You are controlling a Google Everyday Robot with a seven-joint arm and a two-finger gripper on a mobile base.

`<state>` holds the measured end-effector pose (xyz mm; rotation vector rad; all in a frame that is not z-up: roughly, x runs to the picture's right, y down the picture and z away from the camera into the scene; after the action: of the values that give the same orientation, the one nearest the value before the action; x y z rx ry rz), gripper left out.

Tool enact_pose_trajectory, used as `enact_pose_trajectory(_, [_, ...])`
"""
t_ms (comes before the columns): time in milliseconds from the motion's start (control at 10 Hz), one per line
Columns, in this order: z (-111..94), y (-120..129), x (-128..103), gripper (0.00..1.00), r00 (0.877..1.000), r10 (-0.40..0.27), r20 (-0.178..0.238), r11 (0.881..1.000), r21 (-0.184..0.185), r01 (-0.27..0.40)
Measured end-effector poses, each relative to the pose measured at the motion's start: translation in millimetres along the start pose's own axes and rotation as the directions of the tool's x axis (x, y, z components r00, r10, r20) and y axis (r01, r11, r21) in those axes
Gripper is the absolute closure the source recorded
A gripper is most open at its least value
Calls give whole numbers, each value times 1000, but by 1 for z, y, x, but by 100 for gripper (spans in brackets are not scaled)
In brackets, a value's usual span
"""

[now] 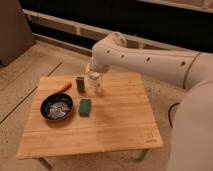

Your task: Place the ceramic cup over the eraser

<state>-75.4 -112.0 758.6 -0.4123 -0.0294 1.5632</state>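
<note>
The eraser [79, 84], a small dark upright block, stands on the wooden table [115, 120] near its far left. The pale ceramic cup [96, 84] is just to the right of the eraser, apart from it, and sits in my gripper [94, 79]. The gripper hangs from the white arm that reaches in from the right and is shut on the cup, holding it well above the table top. The cup's upper part is hidden by the gripper.
A round black bowl [56, 107] sits at the left of the table. A flat teal-green pad [85, 106] lies beside it, in front of the eraser. An orange carrot-like piece [64, 87] lies left of the eraser. The robot's white body [192, 130] stands at the right.
</note>
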Motion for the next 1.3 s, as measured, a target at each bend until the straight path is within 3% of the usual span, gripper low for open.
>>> enact_pose_trajectory(200, [1,8,-22,100,999,-36,-5,999,14,36])
enact_pose_trajectory(400, [-3,24,-37,100,996,-78,-35,997,0,78])
enact_pose_trajectory(600, [-5,34,-46,100,992,-107,-67,993,-53,104])
enact_pose_trajectory(700, [-3,43,-47,100,987,-124,-101,989,-97,115])
enact_pose_trajectory(900, [3,54,-39,100,970,-164,-180,977,-165,135])
enact_pose_trajectory(1000, [4,52,-33,100,953,-195,-232,971,-186,153])
enact_pose_trajectory(1100, [5,44,-30,100,938,-212,-275,970,-179,167])
enact_pose_trajectory(1200, [6,34,-29,100,926,-216,-308,973,-150,177])
enact_pose_trajectory(1300, [8,18,-31,100,917,-213,-337,977,-91,193])
